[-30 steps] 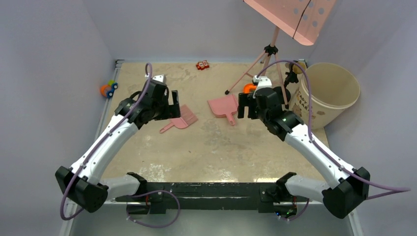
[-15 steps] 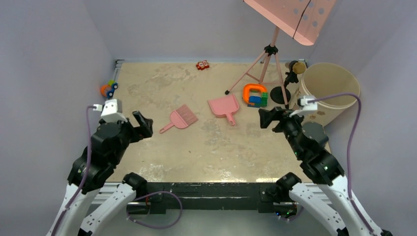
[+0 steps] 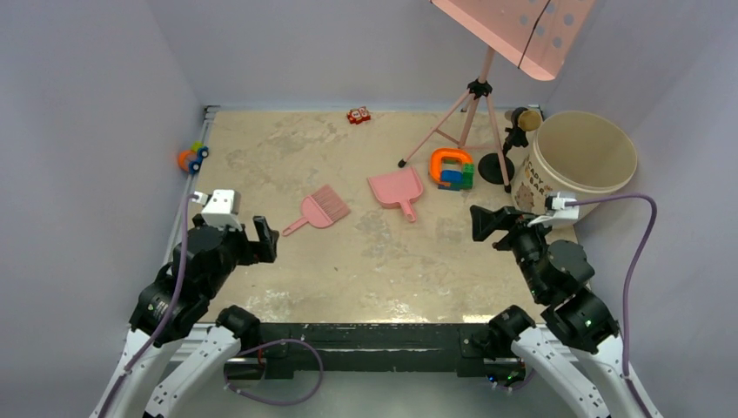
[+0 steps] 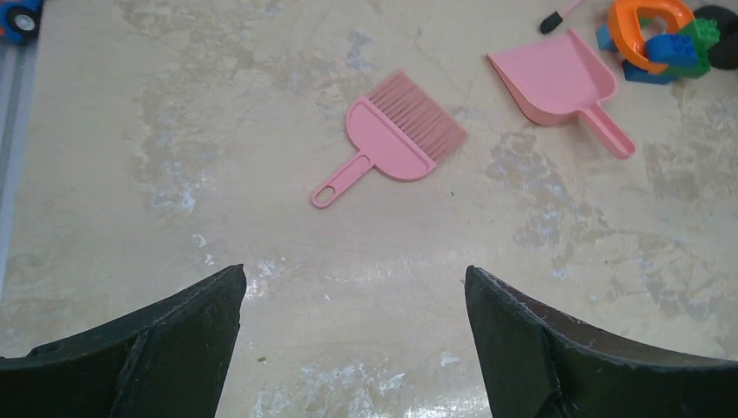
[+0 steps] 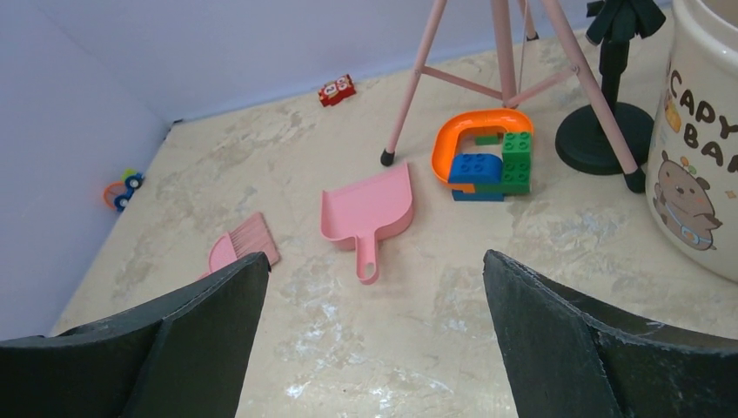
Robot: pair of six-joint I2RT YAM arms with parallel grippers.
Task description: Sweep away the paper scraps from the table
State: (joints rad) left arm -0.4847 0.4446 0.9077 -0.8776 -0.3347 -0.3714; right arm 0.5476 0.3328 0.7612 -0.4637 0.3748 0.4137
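No paper scraps show on the beige marbled table [image 3: 365, 261] in any view. A pink hand brush [image 3: 318, 211] [image 4: 393, 139] [image 5: 244, 244] lies left of centre, and a pink dustpan [image 3: 397, 191] [image 4: 557, 80] [image 5: 369, 212] lies right of it, both flat on the table. My left gripper [image 3: 263, 237] [image 4: 355, 300] is open and empty, raised near the front left. My right gripper [image 3: 484, 222] [image 5: 376, 287] is open and empty, raised near the front right. Both are well short of the brush and dustpan.
A cream bucket [image 3: 576, 165] stands at the right edge. A pink tripod stand [image 3: 474, 96] and a black stand base [image 3: 497, 167] are at the back right, with an orange-blue-green toy [image 3: 452, 169] beside them. A red-white block [image 3: 358, 114] and a small toy [image 3: 191, 158] sit by the far edges.
Both arms have pulled back from the brush and dustpan toward the near edge and risen, folding over their bases. The brush and dustpan have not moved.
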